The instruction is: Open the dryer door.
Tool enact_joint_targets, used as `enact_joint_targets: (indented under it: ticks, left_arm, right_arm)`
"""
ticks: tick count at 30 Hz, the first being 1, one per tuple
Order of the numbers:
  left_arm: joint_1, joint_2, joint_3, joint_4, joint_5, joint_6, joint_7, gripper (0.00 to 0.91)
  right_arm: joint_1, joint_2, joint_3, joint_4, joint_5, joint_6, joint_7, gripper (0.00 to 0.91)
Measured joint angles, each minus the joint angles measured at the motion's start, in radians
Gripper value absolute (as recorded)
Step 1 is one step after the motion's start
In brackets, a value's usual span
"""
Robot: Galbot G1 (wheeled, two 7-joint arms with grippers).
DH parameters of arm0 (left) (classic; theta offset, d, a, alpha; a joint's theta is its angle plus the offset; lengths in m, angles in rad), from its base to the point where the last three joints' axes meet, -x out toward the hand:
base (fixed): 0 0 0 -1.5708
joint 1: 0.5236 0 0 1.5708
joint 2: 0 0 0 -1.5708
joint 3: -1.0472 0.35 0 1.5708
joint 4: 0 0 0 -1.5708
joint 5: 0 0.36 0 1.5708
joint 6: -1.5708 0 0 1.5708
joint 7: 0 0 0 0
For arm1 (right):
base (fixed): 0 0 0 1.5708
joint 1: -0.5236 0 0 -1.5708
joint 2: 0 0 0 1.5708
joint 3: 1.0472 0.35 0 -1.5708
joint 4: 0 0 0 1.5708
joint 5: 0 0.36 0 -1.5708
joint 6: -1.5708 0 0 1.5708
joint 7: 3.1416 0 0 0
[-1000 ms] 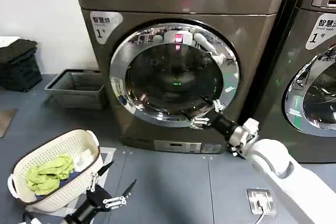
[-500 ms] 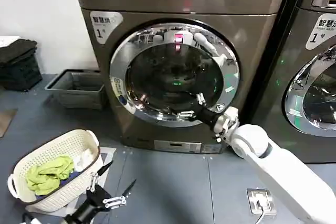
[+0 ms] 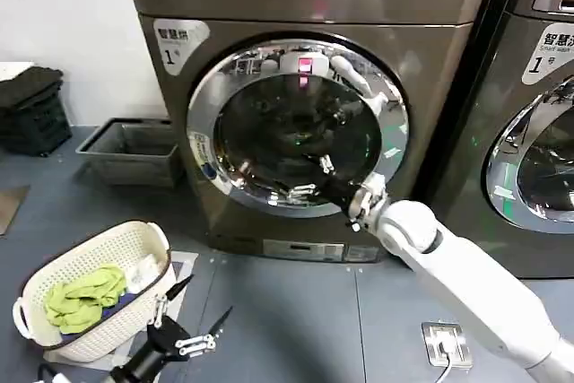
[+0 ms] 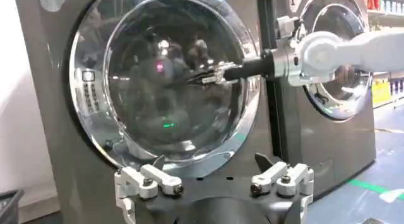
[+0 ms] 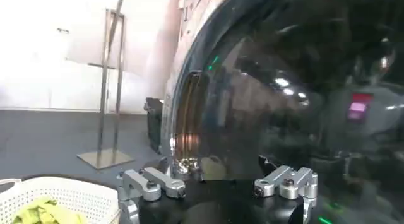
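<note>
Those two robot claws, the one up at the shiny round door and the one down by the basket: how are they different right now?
The right gripper is stretched forward against the lower part of the dryer door, over its dark glass; the left gripper hangs low above the floor beside the laundry basket, far from the machine. The right one is at work; the left seems idle. Both have their fingers spread open and hold nothing.

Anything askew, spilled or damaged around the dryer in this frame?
Nothing stands out. The dryer door sits shut and flush, its chrome ring intact. The right gripper, fingers open, is at the door's lower glass. The left gripper waits low, open, beside the laundry basket, which stands upright with its clothes inside.
</note>
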Motion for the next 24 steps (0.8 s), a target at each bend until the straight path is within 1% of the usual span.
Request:
enact_joint_targets:
  ticks: [24]
  left_arm:
    - [-0.002,-0.005,-0.002,0.000,-0.001,-0.002,0.000,0.907]
  right_arm:
    - [0.133,0.129,-0.111,-0.137,0.006,0.000,0.000,0.907]
